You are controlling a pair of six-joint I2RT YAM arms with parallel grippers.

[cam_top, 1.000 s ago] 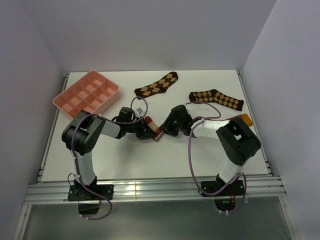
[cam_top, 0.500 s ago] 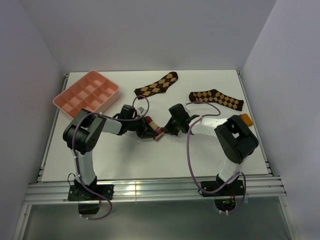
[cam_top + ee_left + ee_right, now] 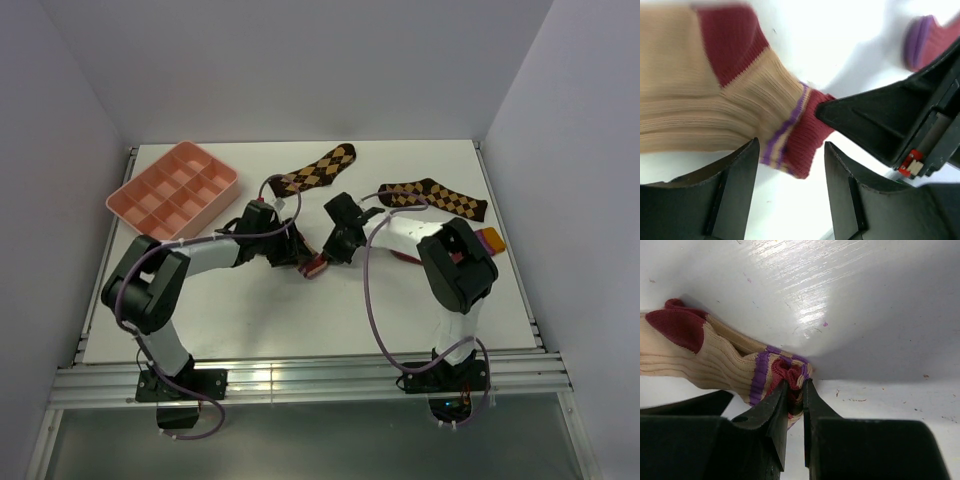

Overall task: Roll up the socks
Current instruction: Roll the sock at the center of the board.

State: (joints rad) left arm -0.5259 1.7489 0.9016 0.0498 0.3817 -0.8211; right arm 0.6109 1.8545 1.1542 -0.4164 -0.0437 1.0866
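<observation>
The tan sock (image 3: 312, 263) with a maroon heel and striped cuff lies mid-table between the two arms. My right gripper (image 3: 328, 252) is shut on its bunched cuff (image 3: 790, 371), fingers pinching the maroon rim. From the other side my left gripper (image 3: 294, 254) stands open, its fingers (image 3: 740, 170) either side of the cuff's edge (image 3: 805, 140) without touching it. The tan sock's body (image 3: 700, 115) stretches away to the left. The crimson sock lies under the right arm. Its purple toe (image 3: 921, 37) and orange cuff (image 3: 491, 239) show.
A pink compartment tray (image 3: 172, 190) sits at the back left. Two dark argyle socks lie along the back, one in the middle (image 3: 315, 170) and one to the right (image 3: 435, 197). White walls close in the table on three sides.
My left gripper has opened and let go of the tan sock's cuff. My right gripper has closed on that cuff. My left gripper has shifted slightly toward the back.
</observation>
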